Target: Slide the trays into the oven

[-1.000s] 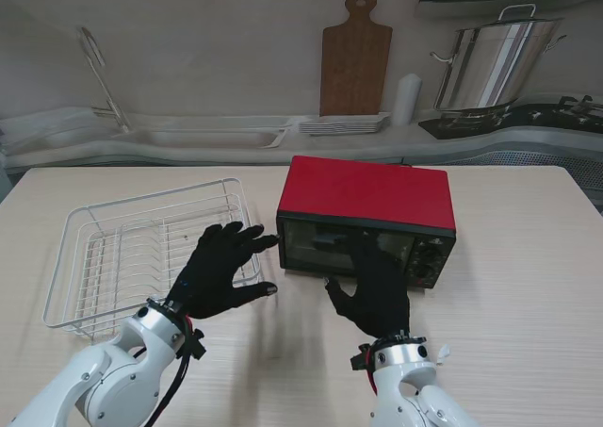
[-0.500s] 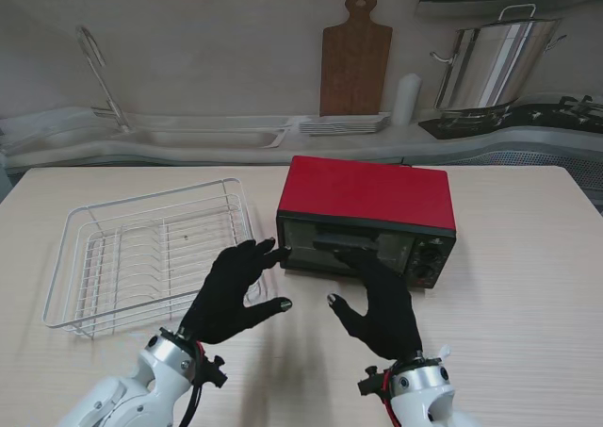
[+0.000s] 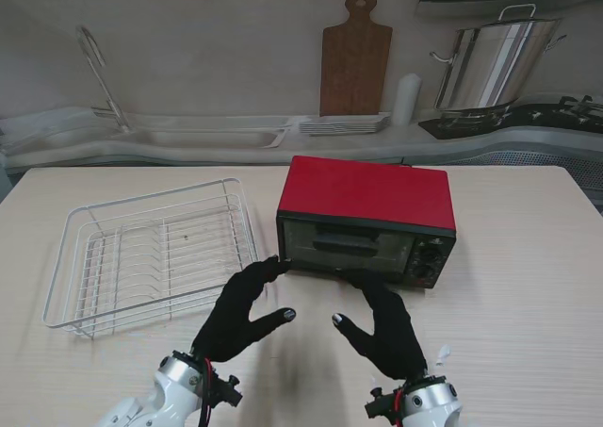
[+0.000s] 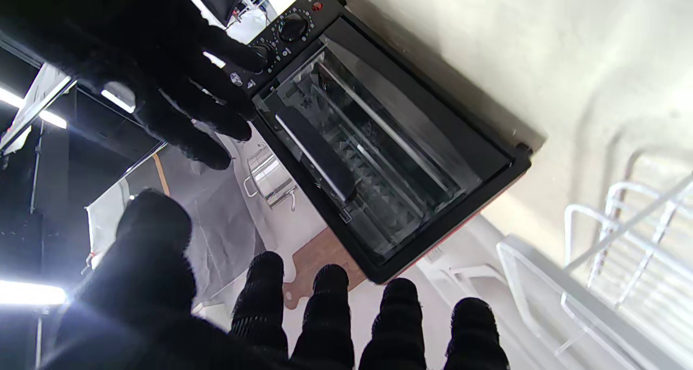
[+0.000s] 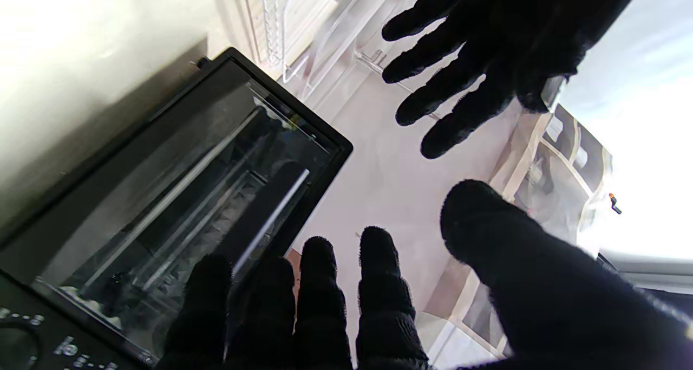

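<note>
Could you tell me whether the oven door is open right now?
No, the oven shows its glass door shut flush against the front.

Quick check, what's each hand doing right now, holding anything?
Left hand: open, fingers spread, holding nothing, in front of the oven.
Right hand: open, fingers spread, holding nothing, also in front of the oven.

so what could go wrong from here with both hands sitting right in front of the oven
1. The oven door looks shut and no tray shows on the table, so a reach forward would likely just bump the glass.
2. Both hands are open, the left hand near the door's left corner, the right hand near the door handle, just left of the dials; its fingers could nudge a setting.
3. The wire dish rack sits close on the left; a wide left swing may catch it.
</note>
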`<move>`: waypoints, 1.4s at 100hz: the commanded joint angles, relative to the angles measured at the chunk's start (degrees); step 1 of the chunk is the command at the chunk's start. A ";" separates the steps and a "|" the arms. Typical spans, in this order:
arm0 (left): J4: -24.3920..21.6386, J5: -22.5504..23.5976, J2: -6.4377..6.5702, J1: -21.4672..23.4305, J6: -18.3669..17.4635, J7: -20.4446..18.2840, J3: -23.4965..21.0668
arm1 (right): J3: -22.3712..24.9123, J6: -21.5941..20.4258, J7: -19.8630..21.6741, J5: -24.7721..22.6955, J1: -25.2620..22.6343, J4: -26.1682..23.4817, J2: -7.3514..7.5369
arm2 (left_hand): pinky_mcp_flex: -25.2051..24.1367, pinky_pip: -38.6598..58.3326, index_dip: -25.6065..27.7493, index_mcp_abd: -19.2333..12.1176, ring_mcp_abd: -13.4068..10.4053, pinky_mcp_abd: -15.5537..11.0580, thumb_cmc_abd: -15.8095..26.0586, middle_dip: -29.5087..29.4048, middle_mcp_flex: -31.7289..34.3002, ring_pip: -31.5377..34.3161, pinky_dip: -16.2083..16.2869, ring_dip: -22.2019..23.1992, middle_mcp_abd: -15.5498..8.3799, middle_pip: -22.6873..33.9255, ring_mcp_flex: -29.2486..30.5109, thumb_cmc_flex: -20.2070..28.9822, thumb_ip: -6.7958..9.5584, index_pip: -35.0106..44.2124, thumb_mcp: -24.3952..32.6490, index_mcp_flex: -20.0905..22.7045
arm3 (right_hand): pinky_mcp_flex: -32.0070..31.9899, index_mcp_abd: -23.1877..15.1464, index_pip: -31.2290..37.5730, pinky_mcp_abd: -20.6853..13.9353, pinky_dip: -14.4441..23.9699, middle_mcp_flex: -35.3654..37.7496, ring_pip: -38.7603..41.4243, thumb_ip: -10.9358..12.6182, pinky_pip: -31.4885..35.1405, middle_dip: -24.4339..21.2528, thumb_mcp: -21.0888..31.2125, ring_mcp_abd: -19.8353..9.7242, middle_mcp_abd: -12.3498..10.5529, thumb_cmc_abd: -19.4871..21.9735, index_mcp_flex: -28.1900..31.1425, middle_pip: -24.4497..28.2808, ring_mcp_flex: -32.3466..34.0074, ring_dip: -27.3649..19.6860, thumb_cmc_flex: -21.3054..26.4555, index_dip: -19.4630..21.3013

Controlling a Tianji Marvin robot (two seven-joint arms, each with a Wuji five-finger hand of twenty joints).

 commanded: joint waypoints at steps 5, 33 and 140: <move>2.03 -2.58 -0.82 -1.00 -1.12 -1.44 1.03 | -0.49 -1.18 1.48 1.57 0.24 2.32 -0.33 | -0.85 -3.63 -0.88 -1.77 -1.96 -2.30 1.54 -1.36 -2.92 -1.51 -1.87 -0.70 -0.84 -1.32 -2.66 0.28 1.08 0.10 -1.51 -2.56 | -1.67 -2.70 0.11 -2.94 -1.38 -2.91 -0.76 2.87 -1.99 -0.30 -3.07 -3.43 -3.31 1.30 -3.79 0.09 -4.23 -0.25 -3.45 0.15; 3.87 -5.36 -1.25 -1.86 -2.11 -1.08 2.08 | -0.30 -6.41 3.89 6.15 2.93 6.10 -0.40 | -0.38 -4.73 -1.39 -1.96 -2.35 -2.59 1.52 -1.58 -3.48 -1.78 -3.83 -0.80 -1.02 -1.01 -3.04 0.31 0.85 0.19 -1.43 -2.65 | -1.89 -6.45 -1.14 -4.01 -3.35 -4.18 -1.32 3.71 -4.81 -1.60 -6.21 -5.73 -6.71 2.57 -7.10 -1.96 -5.94 -0.71 -5.39 -1.24; 4.06 -5.36 -1.94 -0.29 -1.52 2.08 2.50 | -0.38 -10.28 8.65 12.95 7.40 11.09 -0.23 | -0.19 -4.71 -1.26 -1.85 -2.48 -2.82 1.05 -1.06 -2.71 -1.79 -6.13 -0.57 -0.85 -0.25 -3.01 0.81 0.70 2.17 -0.53 -2.49 | -1.81 -8.59 -2.94 -4.31 -5.68 -2.06 -1.81 4.35 -7.66 -3.15 -8.71 -7.18 -8.94 3.57 -6.80 -6.19 -6.47 -1.04 -5.61 -2.53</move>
